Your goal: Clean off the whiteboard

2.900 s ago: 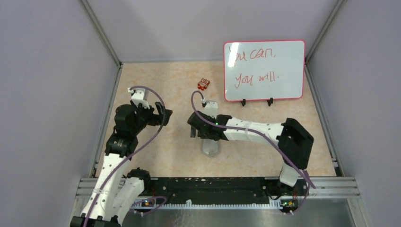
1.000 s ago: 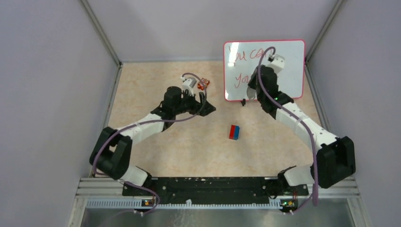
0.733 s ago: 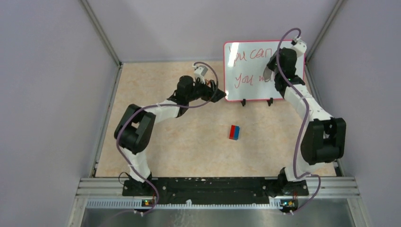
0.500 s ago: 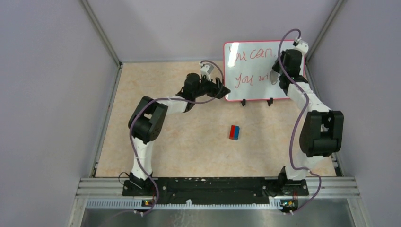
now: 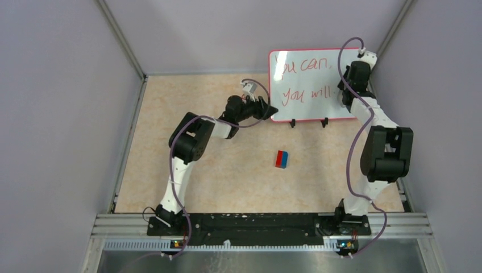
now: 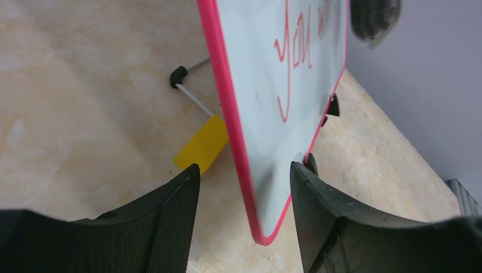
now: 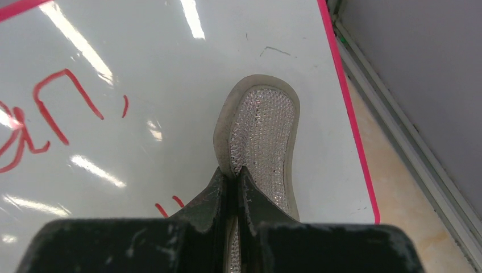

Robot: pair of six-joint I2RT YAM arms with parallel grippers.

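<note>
Before the right part of the pink-framed glossy white whiteboard [image 5: 318, 79], upright at the tan table's [image 5: 227, 170] far right, the right gripper [image 7: 232, 173] pinches a translucent studded oval pad [image 7: 264, 131], fingers pressed together. The left gripper [image 6: 243, 166], spread wide, straddles the board's lower left corner. A red-and-blue block [image 5: 282, 158] lies well apart.

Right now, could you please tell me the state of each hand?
Left hand: open, straddling the whiteboard's lower corner.
Right hand: closed on a clear studded pad.

The beige marbled table [image 5: 227, 170] carries the whiteboard [image 5: 318, 85] upright at its far right — a red-and-blue block [image 5: 282, 159] lies mid-table.
</note>
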